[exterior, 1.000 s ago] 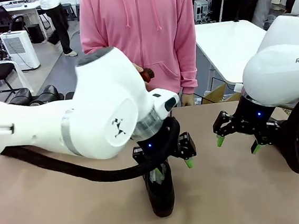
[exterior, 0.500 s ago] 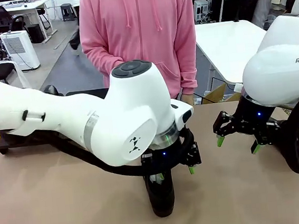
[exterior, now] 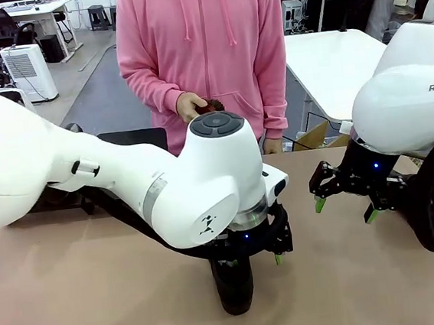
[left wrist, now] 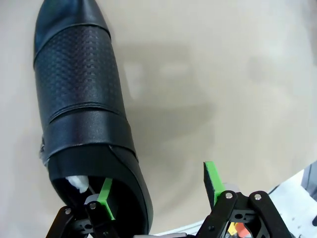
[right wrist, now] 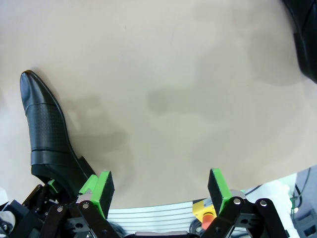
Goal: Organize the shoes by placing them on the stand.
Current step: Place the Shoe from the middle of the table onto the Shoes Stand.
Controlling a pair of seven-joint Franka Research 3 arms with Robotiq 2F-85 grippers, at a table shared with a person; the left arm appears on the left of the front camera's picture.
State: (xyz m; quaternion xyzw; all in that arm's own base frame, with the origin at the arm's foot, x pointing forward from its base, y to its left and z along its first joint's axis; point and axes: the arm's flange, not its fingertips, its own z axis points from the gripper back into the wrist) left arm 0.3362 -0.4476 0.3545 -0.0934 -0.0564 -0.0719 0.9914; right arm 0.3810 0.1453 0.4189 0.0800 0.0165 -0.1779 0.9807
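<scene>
Since the shoe (exterior: 235, 291) sits near the middle of the table (exterior: 76, 299), toe at 12 o'clock away from the robot, it is not yet on the stand (exterior: 133, 137). The stand lies at about 10 o'clock from it, so you have a pick-up to do.

Your left gripper (exterior: 253, 260) hangs right over the heel. Its jaws are wide and hold nothing. In the left wrist view, one pad (left wrist: 105, 197) is inside the shoe's mouth. The other pad (left wrist: 213, 179) is outside, apart from the leather. Go down a little more, then squeeze the side wall slowly. Lift straight up so the toe does not drag.

At 2 o'clock from the shoe, your right gripper (exterior: 344, 209) is wide too, empty, over bare table.

Since a second ago, the left arm has dropped lower over the shoe. The shoe and the right gripper have not moved.
</scene>
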